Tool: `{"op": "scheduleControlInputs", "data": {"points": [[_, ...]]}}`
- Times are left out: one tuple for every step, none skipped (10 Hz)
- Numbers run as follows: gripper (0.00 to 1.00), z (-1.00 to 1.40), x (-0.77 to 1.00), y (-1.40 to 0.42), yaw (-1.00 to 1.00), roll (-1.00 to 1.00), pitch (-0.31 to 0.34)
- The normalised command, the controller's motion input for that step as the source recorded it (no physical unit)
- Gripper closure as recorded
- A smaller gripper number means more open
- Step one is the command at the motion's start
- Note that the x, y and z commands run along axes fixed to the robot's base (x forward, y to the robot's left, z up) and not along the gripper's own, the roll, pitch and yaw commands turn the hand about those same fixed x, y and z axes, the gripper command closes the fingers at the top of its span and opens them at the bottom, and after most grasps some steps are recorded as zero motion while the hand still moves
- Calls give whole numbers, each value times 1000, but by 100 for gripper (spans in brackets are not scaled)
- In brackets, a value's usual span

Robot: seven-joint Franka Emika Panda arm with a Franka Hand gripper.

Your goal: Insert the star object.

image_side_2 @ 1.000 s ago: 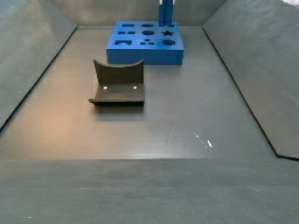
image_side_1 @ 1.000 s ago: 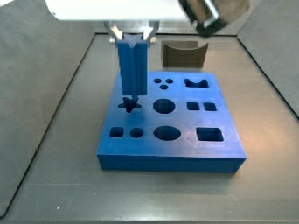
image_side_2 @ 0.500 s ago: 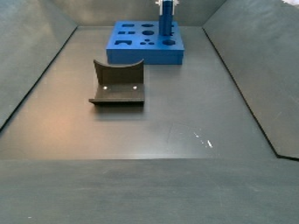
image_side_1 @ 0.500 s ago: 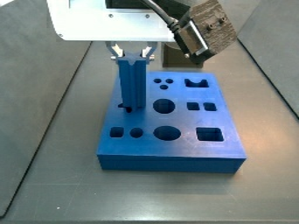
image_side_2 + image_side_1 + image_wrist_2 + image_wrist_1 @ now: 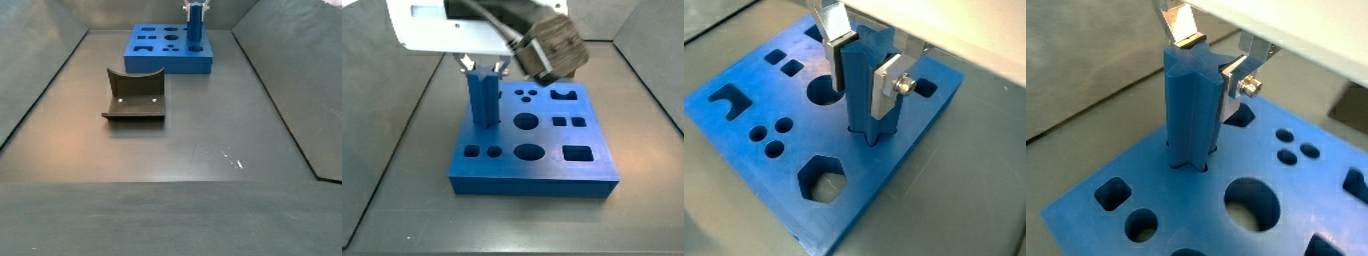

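The star object (image 5: 481, 100), a tall slim blue ridged prism, stands upright with its lower end in the star hole at the far left of the flat blue board (image 5: 529, 176). It also shows in both wrist views (image 5: 1189, 110) (image 5: 867, 118) and small in a side view (image 5: 194, 28). My gripper (image 5: 481, 70) comes down from above. Its silver fingers flank the prism's upper part in both wrist views (image 5: 1211, 62) (image 5: 865, 90), with the pads against it. The gripper is shut on the star object.
The board has several other shaped holes, round, square and hexagonal (image 5: 822, 177). A dark grey curved block (image 5: 135, 95) lies on the grey floor well away from the board (image 5: 158, 62). Dark walls enclose the floor on both sides.
The gripper has moved down with the star object. The prism has sunk deeper into the star hole, so less of it stands above the board.
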Motion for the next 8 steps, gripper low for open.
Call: {"op": "scheduleControlInputs", "data": {"points": [[100,-286,77,0,-171,-13,0],[100,-386,69,0,-83,-19,-33],[100,-560,43,0,0,0,-86],[100,-611,0,0,0,49,-91],[100,-634,0,0,6,90,-106],[100,-706,0,0,0,111,-107],[100,-791,20,0,0,70,-90],[100,-820,0,0,0,0,-150]]}}
